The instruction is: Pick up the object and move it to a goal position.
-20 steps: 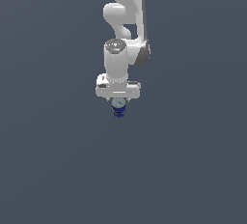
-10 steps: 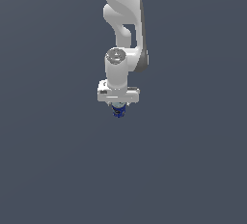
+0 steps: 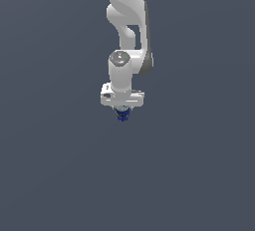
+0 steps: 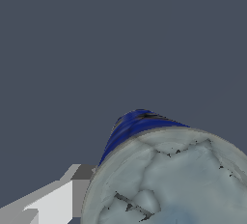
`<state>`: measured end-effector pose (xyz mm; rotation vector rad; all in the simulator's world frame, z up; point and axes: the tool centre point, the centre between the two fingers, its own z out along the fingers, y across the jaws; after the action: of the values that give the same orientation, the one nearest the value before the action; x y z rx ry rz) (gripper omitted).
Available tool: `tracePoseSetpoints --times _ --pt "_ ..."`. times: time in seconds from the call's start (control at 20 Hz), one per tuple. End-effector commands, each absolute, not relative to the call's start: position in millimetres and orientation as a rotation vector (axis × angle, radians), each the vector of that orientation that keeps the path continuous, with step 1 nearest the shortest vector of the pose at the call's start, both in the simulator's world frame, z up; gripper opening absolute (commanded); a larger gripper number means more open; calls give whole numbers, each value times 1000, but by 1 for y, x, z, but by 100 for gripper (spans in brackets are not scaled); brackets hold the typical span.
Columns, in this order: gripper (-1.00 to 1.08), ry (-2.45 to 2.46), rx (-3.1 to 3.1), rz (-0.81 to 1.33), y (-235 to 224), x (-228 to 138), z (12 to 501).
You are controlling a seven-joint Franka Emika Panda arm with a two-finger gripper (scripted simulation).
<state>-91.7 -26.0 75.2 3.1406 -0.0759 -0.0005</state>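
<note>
The arm has shifted slightly while the tool (image 3: 122, 111) stays clamped on the blue can (image 3: 122, 115), which hangs just beneath it, so carrying toward the goal seems underway.

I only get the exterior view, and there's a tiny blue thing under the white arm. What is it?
Observer: A small blue can; the wrist view shows its pale grey top with dark crack-like marks.
Operator: Is anything touching it?
Observer: A white finger with a grey tip sits against the can's side; the other finger is out of that view.
Operator: Is there anything below it?
Observer: The wrist view shows only plain dark grey past the can, with no surface or marker.
</note>
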Motion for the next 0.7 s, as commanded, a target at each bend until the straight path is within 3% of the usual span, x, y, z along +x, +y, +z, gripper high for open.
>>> tracePoseSetpoints --times 0.0,0.65 --pt "-100 -76 3141 0 -26 -91 74" --pt "-100 -76 3140 0 -13 -89 109"
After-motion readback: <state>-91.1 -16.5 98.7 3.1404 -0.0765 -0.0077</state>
